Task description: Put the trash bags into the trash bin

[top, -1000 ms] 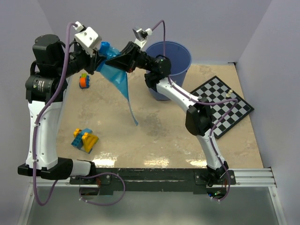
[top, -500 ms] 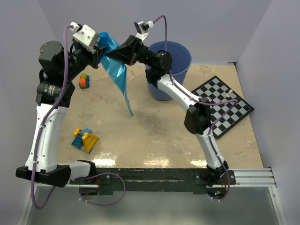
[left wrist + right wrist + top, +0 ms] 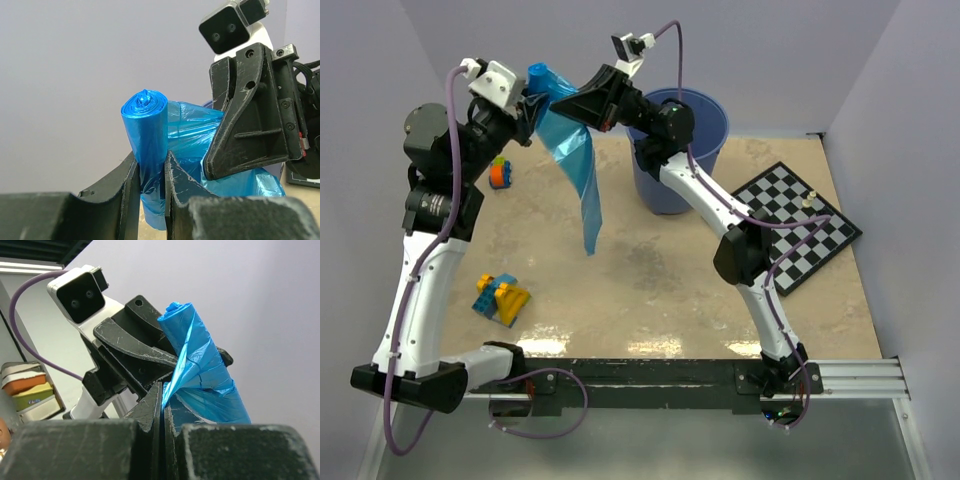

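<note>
Bags point(image 3: 575, 150) are held in the air over the back left of the bench point(image 3: 650, 270), to the left of the bin point(image 3: 660, 190) and outside it. We see a tight roll of blue film standing upright in the left claw point(image 3: 150, 170), whose two fingers pinch the roll at its lower part from both sides. The right claw point(image 3: 161, 390) meets it from the bin side. Its fingers are pressed together on a fold of loose film drawn off the roll. In the top view the two claws sit just beside each other, and a long strip of film hangs down from them, narrowing to a point above the bench. The bin stands upright at the back, behind the right arm. A chessboard point(image 3: 800, 225) lies to the right, and toy blocks point(image 3: 501, 298) lie on the left.
</note>
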`<state>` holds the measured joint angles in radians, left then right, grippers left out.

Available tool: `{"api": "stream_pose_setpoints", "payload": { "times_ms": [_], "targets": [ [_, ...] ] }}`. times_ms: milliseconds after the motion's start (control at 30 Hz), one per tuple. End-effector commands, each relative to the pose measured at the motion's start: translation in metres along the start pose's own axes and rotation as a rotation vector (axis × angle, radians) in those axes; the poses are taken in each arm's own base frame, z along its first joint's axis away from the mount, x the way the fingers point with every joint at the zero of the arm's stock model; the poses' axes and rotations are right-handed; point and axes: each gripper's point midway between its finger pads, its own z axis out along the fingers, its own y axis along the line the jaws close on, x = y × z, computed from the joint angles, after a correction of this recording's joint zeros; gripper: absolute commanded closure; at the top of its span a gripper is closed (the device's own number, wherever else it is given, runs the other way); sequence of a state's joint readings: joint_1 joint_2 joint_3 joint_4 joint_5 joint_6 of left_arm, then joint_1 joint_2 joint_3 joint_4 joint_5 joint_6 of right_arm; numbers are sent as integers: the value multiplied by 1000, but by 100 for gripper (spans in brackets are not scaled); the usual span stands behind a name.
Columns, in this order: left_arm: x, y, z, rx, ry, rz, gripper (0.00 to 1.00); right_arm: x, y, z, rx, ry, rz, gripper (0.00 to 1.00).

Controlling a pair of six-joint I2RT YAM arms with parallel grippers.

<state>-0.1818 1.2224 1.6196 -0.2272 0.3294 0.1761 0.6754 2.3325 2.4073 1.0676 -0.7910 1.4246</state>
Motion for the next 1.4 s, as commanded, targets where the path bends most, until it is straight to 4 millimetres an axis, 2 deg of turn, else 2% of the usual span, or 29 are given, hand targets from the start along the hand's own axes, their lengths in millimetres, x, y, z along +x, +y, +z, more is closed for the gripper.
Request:
{"api": "stream_pose_setpoints", "payload": {
  "times_ms": [0, 300, 367, 433, 500, 567, 633, 700, 767, 800, 867, 900, 967, 1067, 1133, 1233, 1300, 1367],
  "targets": [
    [105, 47, -4, -228, 321, 27, 100, -22, 232, -5, -650, -75, -564, 100],
    [119, 60, 13, -269, 328, 54, 100, -27, 252, -9, -691, -79, -590, 100],
    [116, 63, 19, -274, 315, 54, 100, -30, 259, -10, -702, -87, -584, 100],
    [108, 67, 24, -280, 298, 53, 100, -26, 258, -9, -699, -69, -615, 100],
    [89, 69, 25, -272, 262, 61, 100, -11, 235, -5, -652, 4, -708, 100],
    [63, 66, 24, -239, 218, 68, 100, 0, 190, 13, -524, 91, -796, 100],
    [33, 64, 18, -219, 171, 79, 100, -4, 145, 15, -407, 137, -829, 100],
    [11, 58, 9, -182, 137, 112, 100, -18, 106, 18, -263, 177, -843, 100],
    [-4, 49, -2, -132, 122, 150, 100, -30, 76, 16, -142, 181, -853, 100],
    [-10, 44, -8, -106, 119, 179, 100, -33, 68, 15, -108, 177, -866, 100],
    [-12, 36, -22, -67, 146, 219, 100, -34, 44, 11, -14, 206, -850, 100],
    [-13, 34, -27, -57, 156, 241, 100, -37, 36, 10, 28, 209, -866, 100],
    [-15, 31, -37, -39, 172, 275, 100, -43, 19, 5, 127, 215, -889, 92],
    [-27, 30, -50, -56, 160, 282, 100, -53, -9, -6, 293, 222, -933, 90],
    [-38, 33, -53, -85, 140, 258, 100, -48, -27, -17, 368, 258, -926, 90],
    [-47, 31, -53, -79, 117, 219, 100, -44, -37, -29, 434, 276, -915, 76],
    [-48, 28, -50, -68, 110, 187, 100, -40, -35, -30, 427, 291, -903, 68],
    [-48, 26, -49, -63, 101, 152, 100, -46, -28, -26, 436, 261, -893, 52]
  ]
}}
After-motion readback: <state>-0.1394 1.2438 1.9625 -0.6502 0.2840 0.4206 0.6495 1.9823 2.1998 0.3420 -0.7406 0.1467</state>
